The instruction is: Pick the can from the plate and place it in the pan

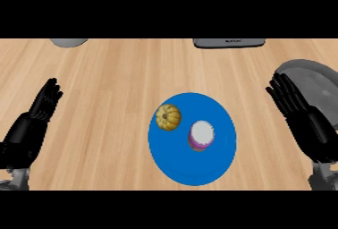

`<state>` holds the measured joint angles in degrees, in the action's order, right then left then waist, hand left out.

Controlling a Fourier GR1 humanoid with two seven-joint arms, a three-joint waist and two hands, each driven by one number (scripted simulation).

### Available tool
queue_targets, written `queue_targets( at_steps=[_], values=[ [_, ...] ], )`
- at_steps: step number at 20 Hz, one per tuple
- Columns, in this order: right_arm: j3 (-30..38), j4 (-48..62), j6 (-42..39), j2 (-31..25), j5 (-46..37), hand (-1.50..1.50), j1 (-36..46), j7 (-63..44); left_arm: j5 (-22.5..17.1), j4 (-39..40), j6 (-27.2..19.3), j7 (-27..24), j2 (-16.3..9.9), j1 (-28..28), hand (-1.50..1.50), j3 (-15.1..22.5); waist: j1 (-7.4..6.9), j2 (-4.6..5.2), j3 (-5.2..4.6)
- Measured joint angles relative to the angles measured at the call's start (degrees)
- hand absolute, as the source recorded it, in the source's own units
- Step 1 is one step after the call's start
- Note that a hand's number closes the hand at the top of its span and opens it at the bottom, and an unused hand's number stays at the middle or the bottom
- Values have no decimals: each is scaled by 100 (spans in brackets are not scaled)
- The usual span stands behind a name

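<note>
The bench [99, 89] is pale wood with fine lengthwise grain streaks. The plate [191, 165] is plain saturated blue. The can [201, 135] has a whitish-grey top and a purple side. Beside it on the plate, a small round thing [168, 117] is tan-yellow with darker ribbed lines, perhaps a pastry. The pan [310, 78] is mid grey. Both hands, left hand [30, 129] and right hand [303, 120], are black, with grey forearms below

Wooden counter [105, 134], small yellow ribbed gourd [168, 117], grey objects at far edge
</note>
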<state>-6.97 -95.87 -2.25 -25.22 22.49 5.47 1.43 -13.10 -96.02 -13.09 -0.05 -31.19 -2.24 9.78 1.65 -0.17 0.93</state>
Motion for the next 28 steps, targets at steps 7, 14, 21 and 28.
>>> queue_targets(
  at_steps=[7,14,21,28],
  values=[
    [-573,433,428,665,-790,150,125,-57,33,703,-85,131,474,-682,0,-267,-127,28,-80],
    [-630,-330,2310,512,-2749,-150,-956,423,-99,882,-248,235,694,-636,0,-404,136,-46,-108],
    [-646,-2474,2335,-559,-3884,-150,-2075,-1011,-85,961,-209,274,754,-719,0,-438,78,-37,-119],
    [-273,-4034,1100,-1779,-3945,-150,-1903,-3423,-27,1053,-140,264,839,-863,0,-391,-66,2,-126]
  ],
)
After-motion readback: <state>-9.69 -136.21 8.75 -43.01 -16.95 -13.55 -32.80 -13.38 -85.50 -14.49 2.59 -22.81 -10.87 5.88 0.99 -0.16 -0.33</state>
